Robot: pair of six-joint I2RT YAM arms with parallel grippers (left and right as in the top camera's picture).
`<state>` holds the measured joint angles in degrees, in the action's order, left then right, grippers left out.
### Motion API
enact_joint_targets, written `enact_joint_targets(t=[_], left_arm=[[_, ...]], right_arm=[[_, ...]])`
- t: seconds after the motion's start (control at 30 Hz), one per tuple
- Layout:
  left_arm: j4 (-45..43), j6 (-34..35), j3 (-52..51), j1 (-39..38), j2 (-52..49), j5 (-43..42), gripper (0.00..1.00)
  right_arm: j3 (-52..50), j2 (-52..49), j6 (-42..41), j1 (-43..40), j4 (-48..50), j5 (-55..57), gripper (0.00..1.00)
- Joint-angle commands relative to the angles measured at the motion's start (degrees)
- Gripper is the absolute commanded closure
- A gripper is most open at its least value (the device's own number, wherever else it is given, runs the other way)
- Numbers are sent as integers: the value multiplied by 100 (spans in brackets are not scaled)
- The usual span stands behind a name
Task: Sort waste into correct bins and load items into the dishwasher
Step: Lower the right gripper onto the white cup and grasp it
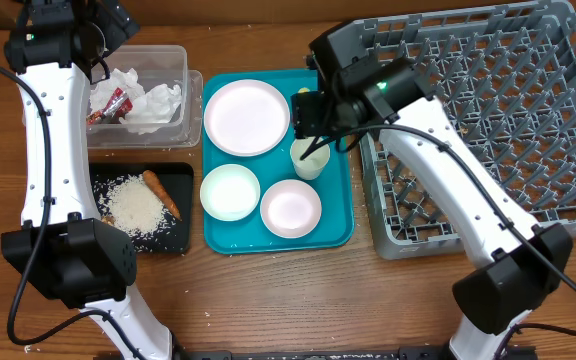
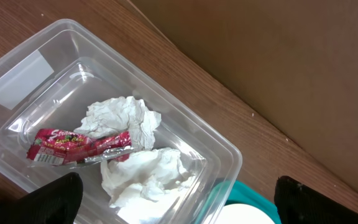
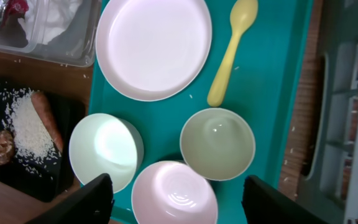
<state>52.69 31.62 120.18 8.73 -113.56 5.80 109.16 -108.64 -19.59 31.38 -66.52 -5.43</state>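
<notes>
The clear tub (image 2: 185, 134) holds a red-and-white wrapper (image 2: 79, 146) and crumpled napkins (image 2: 126, 118). My left gripper (image 2: 179, 202) hangs open over its far corner, holding nothing. The black tray (image 1: 173, 235) carries rice (image 3: 27, 127), a carrot stick (image 3: 45, 118) and a brown chunk (image 3: 4, 146). On the teal tray (image 3: 272, 93) lie a plate (image 3: 154, 46), a yellow spoon (image 3: 232, 50), a cup (image 3: 217, 143) and two bowls (image 3: 103, 150) (image 3: 174, 193). My right gripper (image 3: 179, 205) is open above the cup, not touching it. The grey dish rack (image 1: 498, 120) stands at the right.
A brown cardboard wall (image 2: 278, 56) rises behind the tub. The dish rack's edge (image 3: 353, 112) runs close along the teal tray's right side. Loose rice grains dot the wooden table (image 1: 268, 290) and the tray.
</notes>
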Motion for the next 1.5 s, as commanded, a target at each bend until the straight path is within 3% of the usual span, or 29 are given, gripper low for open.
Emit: enact_joint_targets(t=[0.0, 0.2, 0.8, 1.47], left_arm=[[-7, 76, 68, -13, 105, -9, 0], [-7, 76, 68, -13, 105, -9, 0], [-7, 76, 68, -13, 105, -7, 0], [-7, 76, 68, -13, 105, -9, 0]], right_arm=[[-186, -275, -173, 249, 149, -22, 31], [-236, -590, -758, 442, 234, 743, 36], [-238, -1217, -898, 461, 564, 562, 41], [-240, -1657, -922, 533, 645, 684, 61]])
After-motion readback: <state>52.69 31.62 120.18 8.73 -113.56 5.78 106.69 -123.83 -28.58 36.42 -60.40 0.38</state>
